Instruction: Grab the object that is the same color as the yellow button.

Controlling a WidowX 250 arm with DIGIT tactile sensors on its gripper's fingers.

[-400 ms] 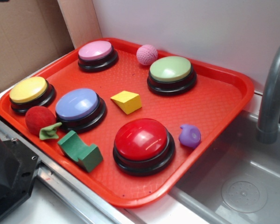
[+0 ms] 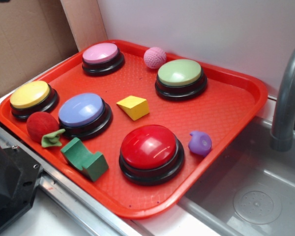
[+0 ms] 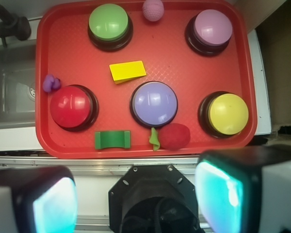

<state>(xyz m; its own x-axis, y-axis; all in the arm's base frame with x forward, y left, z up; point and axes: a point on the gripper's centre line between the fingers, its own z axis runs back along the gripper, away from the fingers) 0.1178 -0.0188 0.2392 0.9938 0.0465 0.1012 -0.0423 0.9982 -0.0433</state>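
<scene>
Yellow block [image 2: 133,107]: small, matte, wedge-like with flat faces. Lies on the red tray [image 2: 226,113] near its middle, untouched, between the blue button [image 2: 81,110] and the green button [image 2: 180,73], apart from both. In the wrist view it sits well ahead of the gripper [image 3: 136,204] and slightly to its left, beyond the blue button.

Gripper: two fingers with glowing teal pads [image 3: 56,206] at the lower edge of the wrist view, spread wide, nothing between them. It hangs short of the tray's near rim, above the table's metal edge [image 3: 136,162].

Yellow button [image 2: 29,94]: round dome on a black ring base, at the tray's near corner; ahead and to the right of the gripper.

Blue button: dome on a black base, straight ahead of the gripper.

Red button [image 2: 148,146]: the largest dome, ahead and to the left.

Green button: pale dome, far left of the tray as the gripper sees it.

Pink button [image 2: 101,53]: far right.

Pink ball [image 2: 155,57]: textured, at the far rim between the green and pink buttons.

Red ball [image 2: 41,125]: fuzzy, just beside the blue button on the near side, with a small light-green piece [image 2: 52,138] touching it.

Green block [image 2: 84,159]: dark green with a curved notch on top, near the front rim.

Purple piece [image 2: 200,143]: small, rounded, just beside the red button.

Sink [image 2: 255,196] with grey faucet [image 2: 287,98]: off the tray's left side.
</scene>
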